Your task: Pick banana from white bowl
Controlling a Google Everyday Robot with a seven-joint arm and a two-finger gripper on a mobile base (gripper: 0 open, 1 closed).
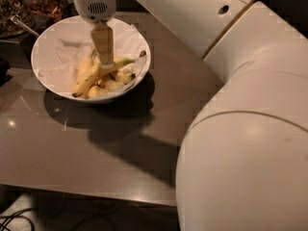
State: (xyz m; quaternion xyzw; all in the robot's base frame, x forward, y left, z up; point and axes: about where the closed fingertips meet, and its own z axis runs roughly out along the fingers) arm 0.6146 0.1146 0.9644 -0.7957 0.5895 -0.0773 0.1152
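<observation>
The white bowl (38, 67) stands at the table's back left, lined with crumpled white paper. The long curved yellow banana (91, 78) lies across the shorter bananas (113, 83) bunched in it. Its greenish stem points right and its dark tip points to the front left. My gripper (103, 57) reaches straight down into the bowl from above. Its tan end sits at the middle of the long banana, touching or just over it. The gripper hides part of the banana behind it.
The brown table (96, 153) has its front edge near the bottom of the view. My large white arm (240, 143) fills the right side. Dark dishes of food (29, 8) and a metal utensil (21, 25) stand behind the bowl at the left.
</observation>
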